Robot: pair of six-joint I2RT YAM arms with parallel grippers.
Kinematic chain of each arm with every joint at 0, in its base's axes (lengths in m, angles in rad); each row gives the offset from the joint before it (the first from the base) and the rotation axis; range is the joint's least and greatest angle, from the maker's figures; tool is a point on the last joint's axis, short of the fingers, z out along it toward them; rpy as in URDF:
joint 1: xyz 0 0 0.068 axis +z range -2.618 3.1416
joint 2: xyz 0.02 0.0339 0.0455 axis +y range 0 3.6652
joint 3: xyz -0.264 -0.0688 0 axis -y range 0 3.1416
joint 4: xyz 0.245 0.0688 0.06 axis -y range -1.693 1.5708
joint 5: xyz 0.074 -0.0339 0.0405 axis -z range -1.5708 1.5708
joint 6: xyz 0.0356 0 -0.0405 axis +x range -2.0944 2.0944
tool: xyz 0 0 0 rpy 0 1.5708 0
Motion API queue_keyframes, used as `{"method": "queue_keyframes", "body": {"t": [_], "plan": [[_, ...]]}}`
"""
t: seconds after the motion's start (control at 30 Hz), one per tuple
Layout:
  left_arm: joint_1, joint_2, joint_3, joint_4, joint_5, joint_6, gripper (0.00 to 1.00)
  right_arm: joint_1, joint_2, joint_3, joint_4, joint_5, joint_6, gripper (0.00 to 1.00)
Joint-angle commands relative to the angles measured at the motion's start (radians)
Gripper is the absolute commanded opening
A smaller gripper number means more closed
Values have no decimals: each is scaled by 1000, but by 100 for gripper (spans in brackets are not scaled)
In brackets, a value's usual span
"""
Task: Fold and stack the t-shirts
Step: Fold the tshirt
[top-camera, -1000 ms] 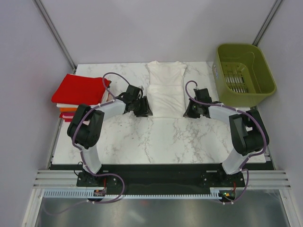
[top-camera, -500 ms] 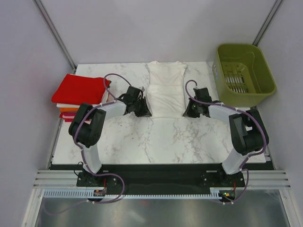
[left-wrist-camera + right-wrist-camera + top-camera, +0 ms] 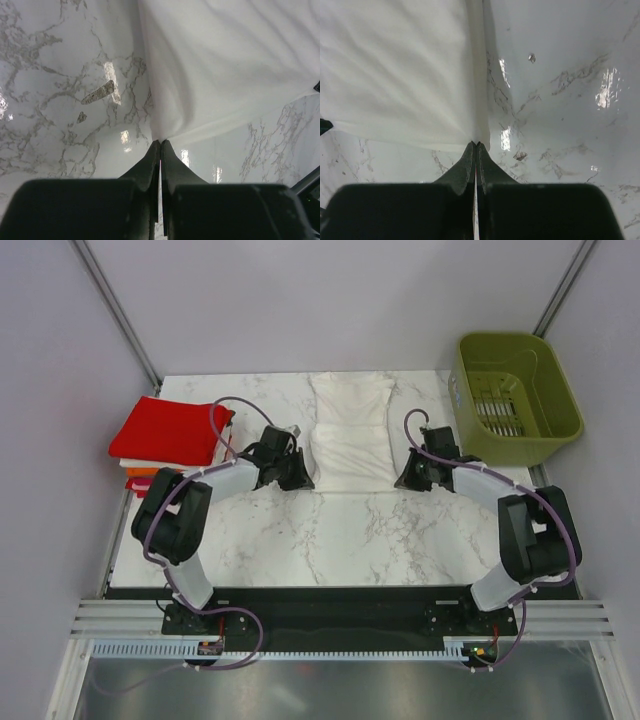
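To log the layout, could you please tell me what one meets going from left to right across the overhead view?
In order: stack of folded shirts, left gripper, white t-shirt, right gripper, green basket.

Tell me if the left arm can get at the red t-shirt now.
Probably not yet: the left gripper is shut on a corner of the white t-shirt. Otherwise nothing blocks its way to the red t-shirt.

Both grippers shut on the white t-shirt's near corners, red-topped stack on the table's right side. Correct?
No: the red t-shirt tops a stack on the table's left side, per the top external view. The left gripper and right gripper are shut on the white t-shirt's near corners.
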Motion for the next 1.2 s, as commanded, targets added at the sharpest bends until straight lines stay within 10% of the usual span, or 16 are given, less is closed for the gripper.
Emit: {"method": "queue_keyframes", "body": {"t": [0.0, 0.77, 1.17], "plan": [[9, -37, -67, -14, -32, 47, 2, -7, -33, -51, -17, 28, -15, 0], [-77, -614, -225, -172, 126, -54, 2, 2, -639, -143, -233, -152, -25, 0], [-34, -508, -2, -258, 132, -74, 2, -3, -406, 147, -268, -72, -41, 0]]}}
